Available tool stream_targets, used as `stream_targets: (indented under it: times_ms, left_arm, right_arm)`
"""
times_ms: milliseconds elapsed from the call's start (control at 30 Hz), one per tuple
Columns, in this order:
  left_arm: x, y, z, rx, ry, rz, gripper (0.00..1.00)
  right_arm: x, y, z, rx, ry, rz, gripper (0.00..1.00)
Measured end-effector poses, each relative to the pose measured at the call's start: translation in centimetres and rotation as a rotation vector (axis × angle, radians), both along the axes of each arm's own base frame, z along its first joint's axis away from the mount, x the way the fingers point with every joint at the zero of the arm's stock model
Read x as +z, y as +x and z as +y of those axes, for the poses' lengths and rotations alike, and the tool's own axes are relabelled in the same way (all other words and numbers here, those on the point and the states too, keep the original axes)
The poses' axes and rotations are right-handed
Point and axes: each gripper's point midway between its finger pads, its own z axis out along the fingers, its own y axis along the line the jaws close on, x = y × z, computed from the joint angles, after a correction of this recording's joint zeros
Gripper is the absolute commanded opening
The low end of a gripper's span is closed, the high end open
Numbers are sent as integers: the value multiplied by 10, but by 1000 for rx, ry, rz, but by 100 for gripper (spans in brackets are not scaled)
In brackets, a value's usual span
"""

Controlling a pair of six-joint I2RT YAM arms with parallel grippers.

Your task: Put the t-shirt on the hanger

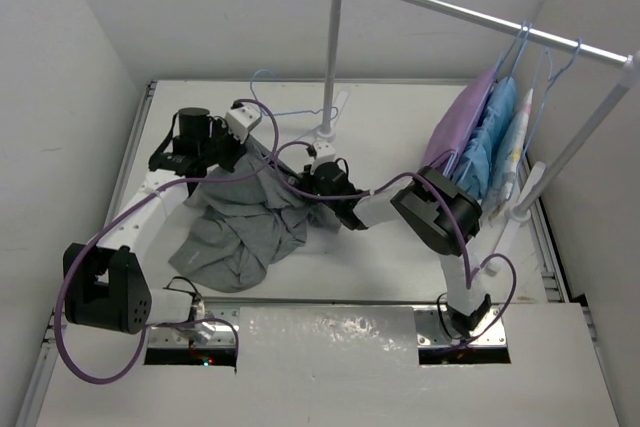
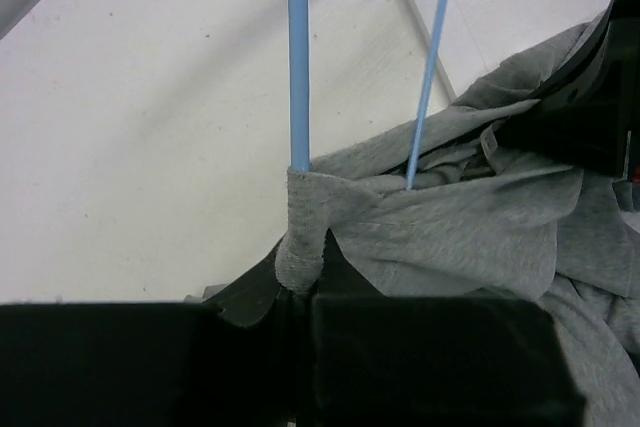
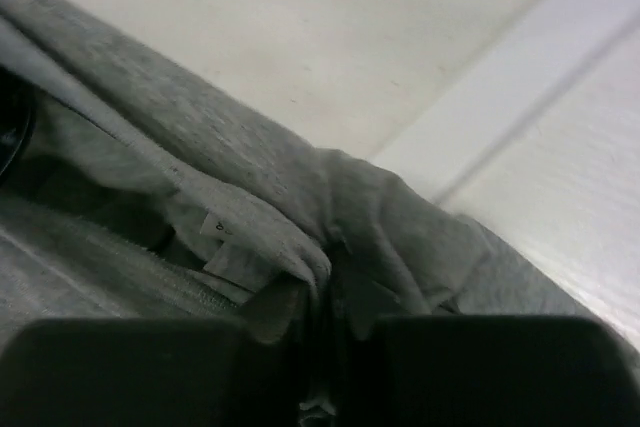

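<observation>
In the overhead view, the t-shirt (image 1: 240,232) lies in a rumpled grey heap at left centre of the table (image 1: 380,267). Its upper edge is lifted between the two arms. The hanger (image 1: 263,73) pokes out above it, with its hook toward the top of the frame. The left gripper (image 1: 243,127) sits at the heap's upper left and the right gripper (image 1: 305,179) at its upper right, beside the foot of the white rack (image 1: 331,47). A purple garment (image 1: 460,122) and a light-blue garment (image 1: 496,127) hang at upper right.

From the left wrist, two blue hanger wires (image 2: 297,57) run up to the top edge. Grey t-shirt cloth (image 2: 450,237) is wrapped snugly around the thicker one. That wrapped wire goes down between the black fingers (image 2: 430,362), which we see clenched on it. The other arm's black housing shows at the right edge.

From the right wrist, the dark fingers (image 3: 500,367) are pressed together on a fold of the t-shirt (image 3: 250,197). A small label (image 3: 215,227) shows left of centre.
</observation>
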Motion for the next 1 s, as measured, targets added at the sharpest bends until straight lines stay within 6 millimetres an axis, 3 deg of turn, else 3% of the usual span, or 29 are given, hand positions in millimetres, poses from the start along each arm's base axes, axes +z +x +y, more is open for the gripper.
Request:
stream_targets:
  times_ms: [33,100,200,367,467,733,1000]
  left_arm:
    - [0,-1,0,-1,0,4,0]
    - [1,-2,0,-7,-1,13,0]
    - [-1,-7,-2,-33,6,27,0]
    - [-11,-23,-10,-174,52,47,0]
    - [-20,-32,-11,-236,90,58,0]
    - [-37,-39,6,-277,215,35,0]
    - [-29,-28,20,-269,328,-45,0]
  right_arm:
    - [-5,-1,-7,-13,-9,11,0]
    - [-9,-3,-22,-42,-17,24,0]
    - [-1,-1,-51,-94,-10,27,0]
    - [25,34,-108,-204,75,29,0]
    - [30,39,-132,-239,103,34,0]
    - [30,28,-135,-199,63,68,0]
    - [50,43,-139,-182,-45,27,0]
